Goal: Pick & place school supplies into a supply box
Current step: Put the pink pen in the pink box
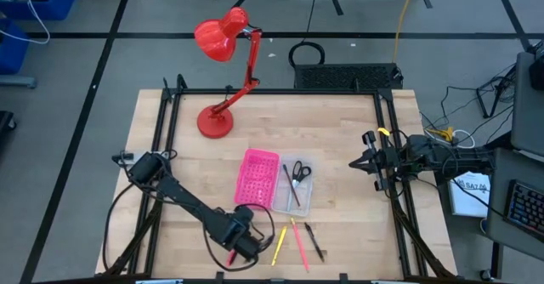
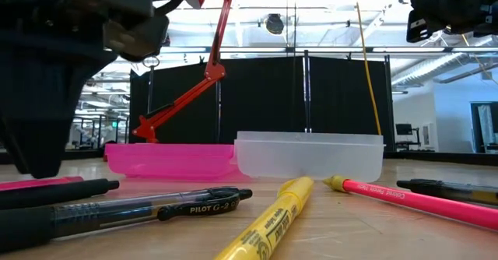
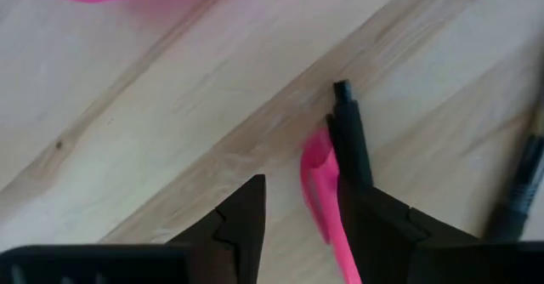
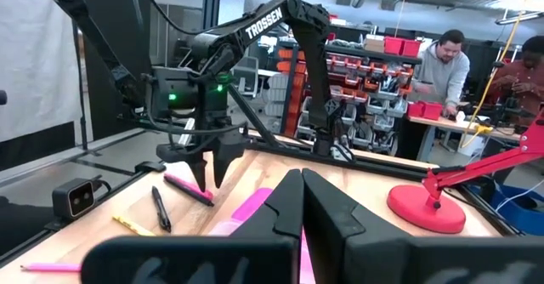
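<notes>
Your left arm reaches diagonally from the table's left side toward the front edge, wrist bent down. Its left gripper (image 1: pixel 231 254) sits low over the tabletop, pointing downward, its 2 fingers (image 3: pixel 246 224) spread apart with a clear gap between them. Your right arm waits at the table's right edge, stretched level and raised above the surface. Its right gripper (image 1: pixel 359 162) points inward toward the table's centre, and its 2 fingers (image 4: pixel 285 212) are pressed together, tip to tip.
</notes>
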You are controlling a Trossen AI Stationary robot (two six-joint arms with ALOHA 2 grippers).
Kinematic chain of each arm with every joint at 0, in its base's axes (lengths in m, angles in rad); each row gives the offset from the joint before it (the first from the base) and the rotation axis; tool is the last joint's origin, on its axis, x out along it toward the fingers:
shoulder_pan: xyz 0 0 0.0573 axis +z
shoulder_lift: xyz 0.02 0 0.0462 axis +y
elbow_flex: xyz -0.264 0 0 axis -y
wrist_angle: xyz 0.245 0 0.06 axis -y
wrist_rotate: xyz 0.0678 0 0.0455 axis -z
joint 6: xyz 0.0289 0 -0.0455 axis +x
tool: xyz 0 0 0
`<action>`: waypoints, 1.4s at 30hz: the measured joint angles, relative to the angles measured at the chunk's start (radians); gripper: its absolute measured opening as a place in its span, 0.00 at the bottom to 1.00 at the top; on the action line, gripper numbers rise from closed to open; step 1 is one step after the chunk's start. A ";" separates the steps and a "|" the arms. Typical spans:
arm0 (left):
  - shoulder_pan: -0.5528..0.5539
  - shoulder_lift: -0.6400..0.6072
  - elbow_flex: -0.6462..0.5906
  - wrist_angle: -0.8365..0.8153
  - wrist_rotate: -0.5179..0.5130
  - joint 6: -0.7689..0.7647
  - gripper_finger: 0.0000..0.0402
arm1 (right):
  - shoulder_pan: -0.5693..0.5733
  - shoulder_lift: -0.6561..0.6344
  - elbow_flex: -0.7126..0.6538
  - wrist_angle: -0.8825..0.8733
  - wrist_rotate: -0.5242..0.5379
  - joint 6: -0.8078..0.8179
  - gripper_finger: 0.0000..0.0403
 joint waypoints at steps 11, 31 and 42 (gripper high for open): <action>-0.004 -0.006 -0.074 0.009 0.028 -0.071 0.38 | 0.000 0.000 0.000 -0.001 0.000 0.001 0.00; -0.041 -0.004 -0.091 0.068 0.093 -0.315 0.38 | 0.000 0.003 0.000 -0.020 0.000 0.026 0.00; -0.059 -0.003 -0.091 0.079 0.106 -0.315 0.37 | 0.000 0.003 0.000 -0.020 0.000 0.025 0.00</action>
